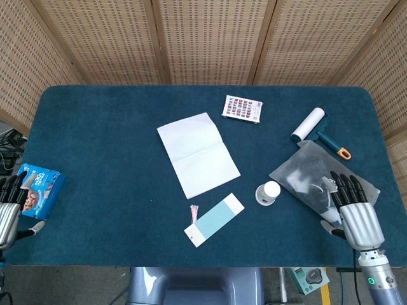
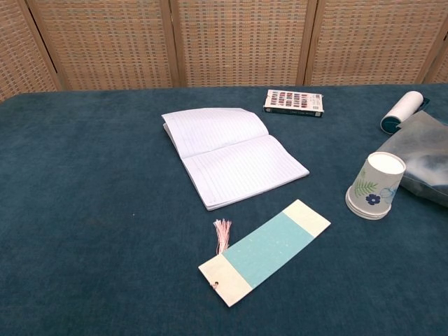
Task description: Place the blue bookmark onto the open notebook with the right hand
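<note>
Right robot hand not yet at the bookmark

My right robot hand (image 1: 353,210) hovers spread and empty at lower right; the blue bookmark (image 1: 213,219) lies lower centre, just below the open notebook (image 1: 198,154). Reaching across, I could topple the paper cup (image 1: 268,192).

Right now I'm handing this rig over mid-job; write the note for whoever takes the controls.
Right hand: open, holding nothing, above the grey plastic bag at the table's right side.
Left hand: open, at the left edge beside the blue snack box.
Blue bookmark: flat on the table, untouched, just in front of the open notebook.
An upside-down paper cup stands between the right hand and the bookmark.
Done: nothing yet.
Left: reach past the cup, pick up the bookmark, lay it on the notebook.
</note>
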